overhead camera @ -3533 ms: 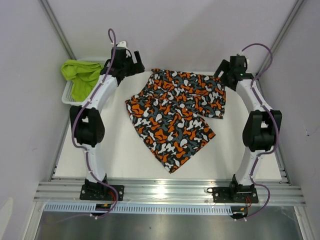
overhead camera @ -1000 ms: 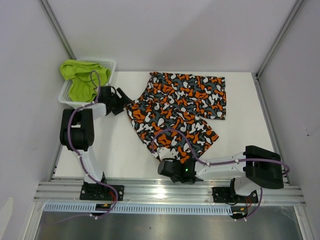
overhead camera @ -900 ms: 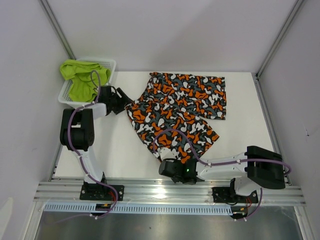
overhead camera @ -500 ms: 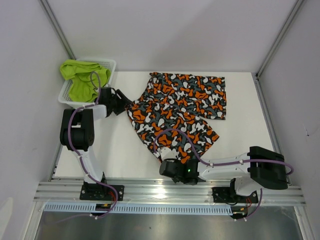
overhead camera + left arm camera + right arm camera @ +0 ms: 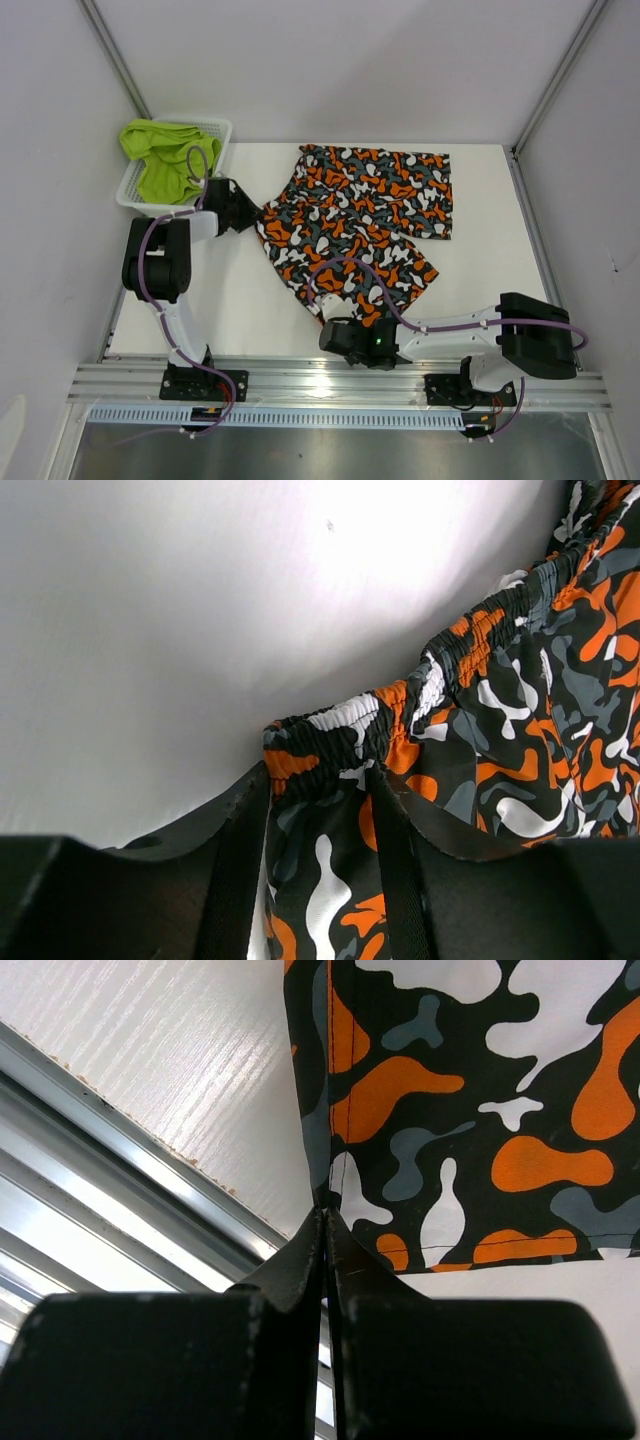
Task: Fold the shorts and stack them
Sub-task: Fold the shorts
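The orange, black, white and grey camouflage shorts (image 5: 360,215) lie spread flat on the white table. My left gripper (image 5: 243,207) sits low at their left waistband corner. In the left wrist view its jaws (image 5: 318,780) stand apart, astride the gathered elastic waistband (image 5: 340,725), and cloth nearly fills the gap. My right gripper (image 5: 332,322) is at the near leg corner. Its jaws (image 5: 325,1215) are pinched shut on the hem corner of the shorts (image 5: 460,1080). The lime green shorts (image 5: 165,160) lie bunched in the basket.
A white mesh basket (image 5: 222,126) stands at the back left corner, just behind my left gripper. The metal rail (image 5: 330,380) runs along the table's near edge, close under my right gripper, and also shows in the right wrist view (image 5: 110,1130). Grey walls enclose both sides.
My left gripper has moved down and toward the near edge onto the waistband corner and its jaws have narrowed around it. The right gripper has closed on the hem corner. Some seconds earlier both arms were at the table's back.
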`<act>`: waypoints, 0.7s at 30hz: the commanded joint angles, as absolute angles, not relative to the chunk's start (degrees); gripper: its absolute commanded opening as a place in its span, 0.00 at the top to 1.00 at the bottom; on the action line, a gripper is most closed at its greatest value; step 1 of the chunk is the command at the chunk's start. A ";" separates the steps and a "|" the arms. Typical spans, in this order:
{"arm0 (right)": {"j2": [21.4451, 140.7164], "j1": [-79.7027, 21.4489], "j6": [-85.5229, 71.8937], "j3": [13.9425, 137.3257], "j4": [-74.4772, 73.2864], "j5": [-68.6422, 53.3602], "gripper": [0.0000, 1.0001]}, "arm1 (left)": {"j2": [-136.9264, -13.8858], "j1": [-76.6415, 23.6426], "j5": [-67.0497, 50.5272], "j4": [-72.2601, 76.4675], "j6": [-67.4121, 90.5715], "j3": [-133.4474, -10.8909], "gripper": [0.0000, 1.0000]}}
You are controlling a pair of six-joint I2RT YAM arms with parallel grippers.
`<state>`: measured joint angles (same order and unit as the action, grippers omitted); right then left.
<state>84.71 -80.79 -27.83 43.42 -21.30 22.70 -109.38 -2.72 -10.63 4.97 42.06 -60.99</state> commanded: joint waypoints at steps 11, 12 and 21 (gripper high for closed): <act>78.23 -82.35 -29.44 44.39 -23.38 25.31 1.00 | -111.45 -3.78 -7.38 1.76 42.71 -66.36 0.72; 77.96 -82.53 -29.53 44.12 -23.73 25.57 1.00 | -111.45 -3.78 -7.47 1.84 42.71 -66.27 0.79; 73.48 -90.77 -27.34 44.38 -25.66 27.85 1.00 | -107.15 -3.78 -10.37 -1.31 40.96 -64.17 1.00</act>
